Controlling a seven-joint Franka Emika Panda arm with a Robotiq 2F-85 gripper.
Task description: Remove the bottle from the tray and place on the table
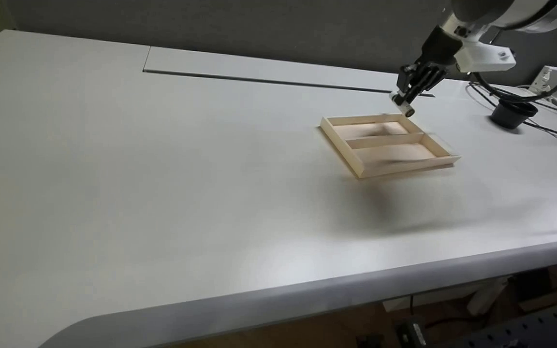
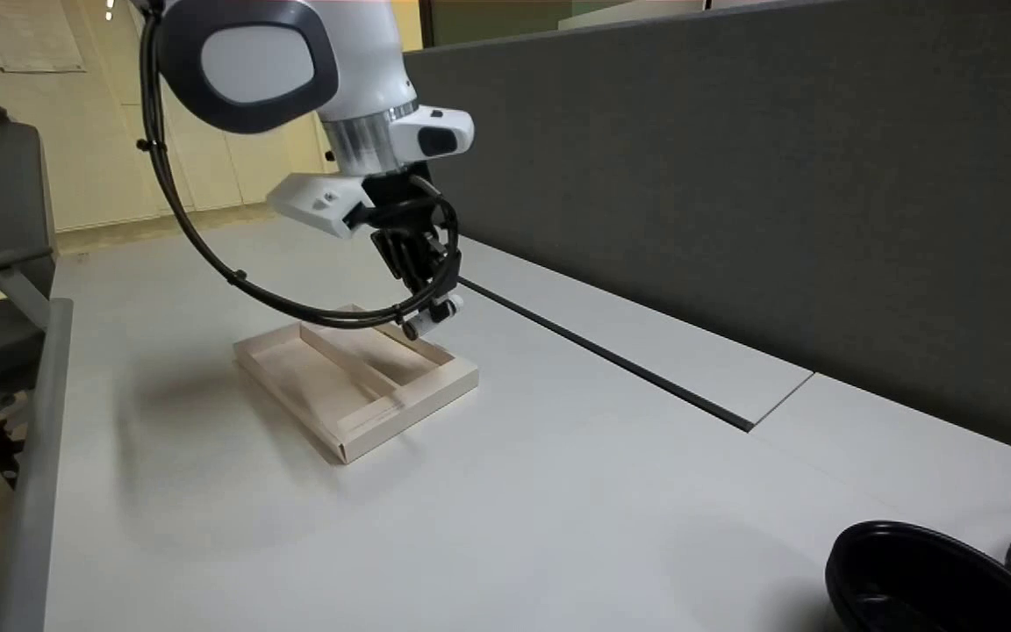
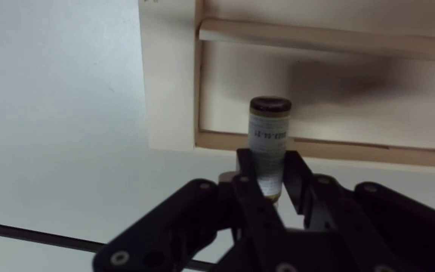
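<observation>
Black claw [image 3: 268,160] clasps the pale bottle [image 3: 269,130], spread just its width, near the tray [image 3: 170,94].

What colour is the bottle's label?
The bottle's label: whitish with dark print, clearest in the wrist view.

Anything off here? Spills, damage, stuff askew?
Nothing really stands out: the tray looks intact, no spill visible. The bottle is tilted in the gripper in both exterior views, probably just the grip angle.
</observation>
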